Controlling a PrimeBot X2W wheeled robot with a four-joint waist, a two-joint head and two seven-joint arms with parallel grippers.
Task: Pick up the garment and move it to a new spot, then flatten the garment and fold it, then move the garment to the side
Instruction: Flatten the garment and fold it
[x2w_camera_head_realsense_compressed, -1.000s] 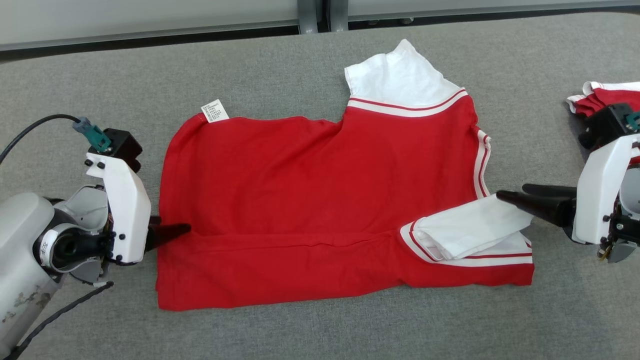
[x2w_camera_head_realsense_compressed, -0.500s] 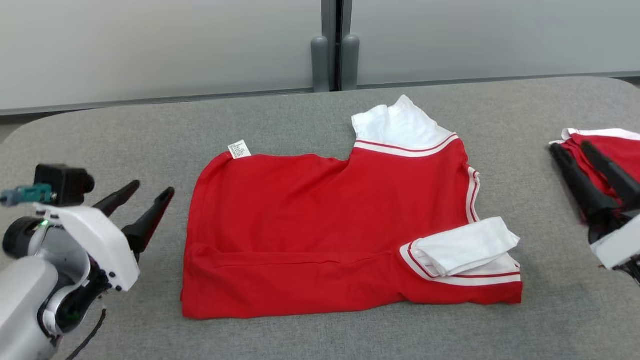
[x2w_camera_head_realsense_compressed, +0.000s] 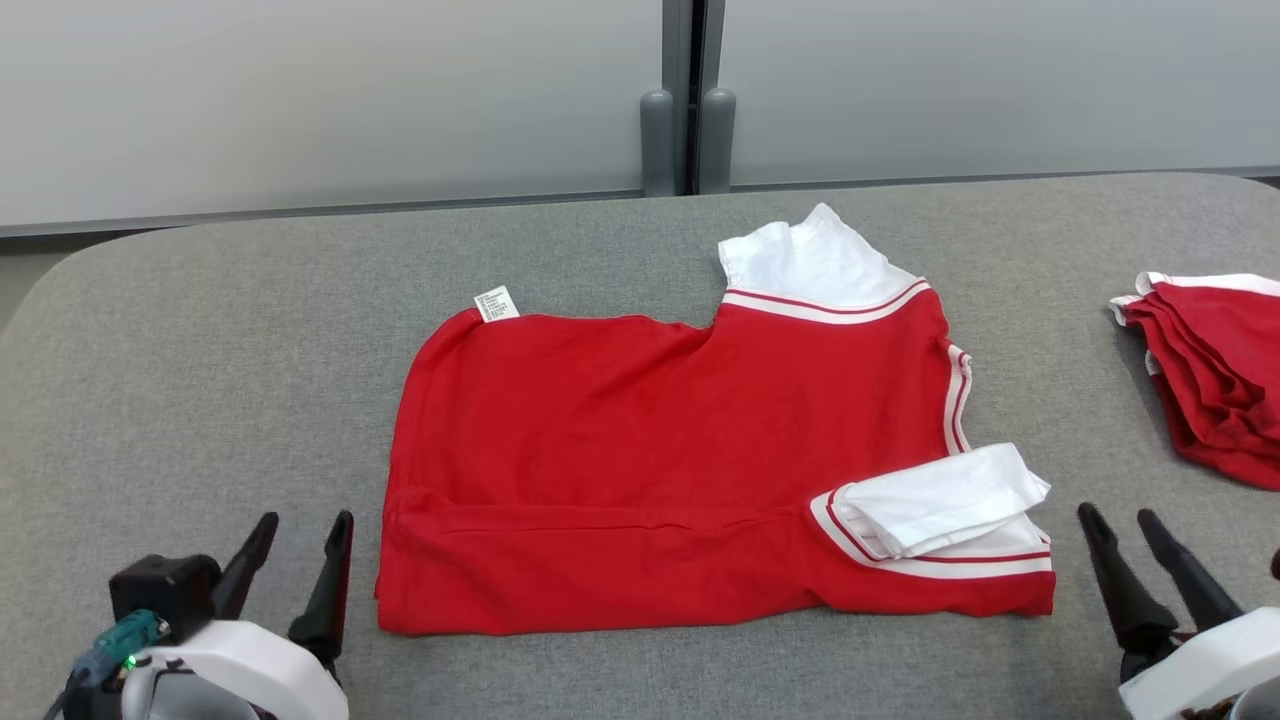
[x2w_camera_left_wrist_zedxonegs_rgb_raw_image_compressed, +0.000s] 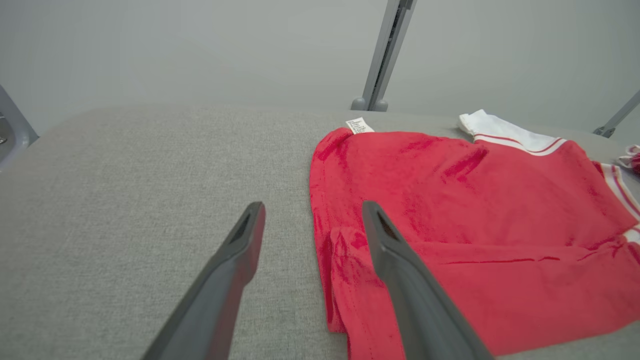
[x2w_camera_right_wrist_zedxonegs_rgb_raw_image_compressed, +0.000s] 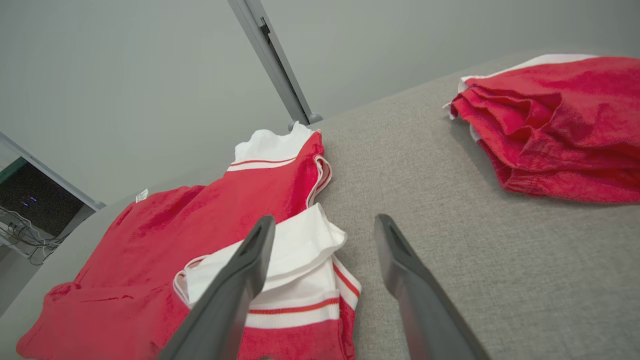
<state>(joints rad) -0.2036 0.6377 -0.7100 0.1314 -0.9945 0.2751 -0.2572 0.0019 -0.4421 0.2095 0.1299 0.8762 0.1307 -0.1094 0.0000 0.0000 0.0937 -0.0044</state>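
**Grey padded table (x2w_camera_head_realsense_compressed: 200, 350): garment part-folded, both claws released**

Garment (x2w_camera_head_realsense_compressed: 650, 450), a red top, lies flat at the table's centre. Its 6 o'clock edge is doubled into a band and a white sleeve (x2w_camera_head_realsense_compressed: 940, 495) is tucked inward at 4 o'clock, judged a first fold to narrow the shape. Left gripper (x2w_camera_head_realsense_compressed: 305, 520) stands at 8 o'clock of it and right gripper (x2w_camera_head_realsense_compressed: 1115, 513) at 4 o'clock. Both are clear of the cloth, fingers spread and holding nothing, apparently posted at either end for the next fold. Folded red pile (x2w_camera_head_realsense_compressed: 1210, 380) sits at 3 o'clock, well apart
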